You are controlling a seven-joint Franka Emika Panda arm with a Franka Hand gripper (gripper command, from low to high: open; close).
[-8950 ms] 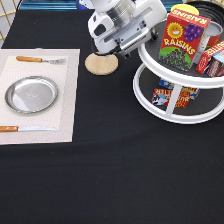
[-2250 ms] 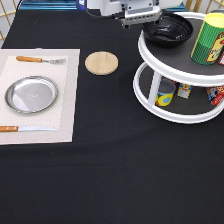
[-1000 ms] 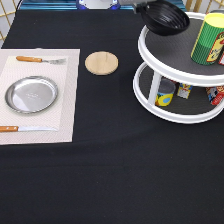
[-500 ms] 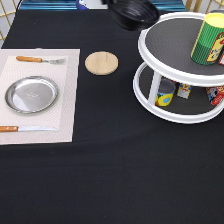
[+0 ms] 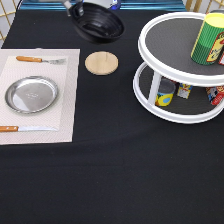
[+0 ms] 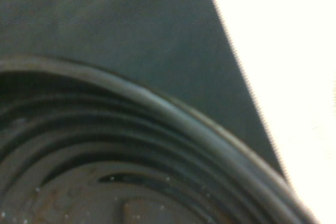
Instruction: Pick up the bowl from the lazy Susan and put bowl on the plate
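Observation:
The glossy black bowl [image 5: 97,21] hangs tilted in the air at the exterior view's top, left of the lazy Susan [image 5: 165,114] and above the wooden coaster [image 5: 101,63]. Only a sliver of my gripper [image 5: 75,7] shows at the top edge, shut on the bowl's left rim. The wrist view's lower left is filled by the bowl's ribbed rings [image 6: 112,165]. The silver plate [image 5: 31,94] lies bare on a pale placemat [image 5: 65,100] at the exterior view's left, well below and left of the bowl.
A fork [image 5: 40,60] and a knife [image 5: 25,128] flank the plate on the placemat. A green can [image 5: 210,39] stands on the turntable's top tier. A small can and small boxes stand on its lower shelf. A black cloth covers the table.
The bowl was lifted off the lazy Susan's top tier and has moved left across the exterior view's top, now past the turntable's rim over the black cloth.

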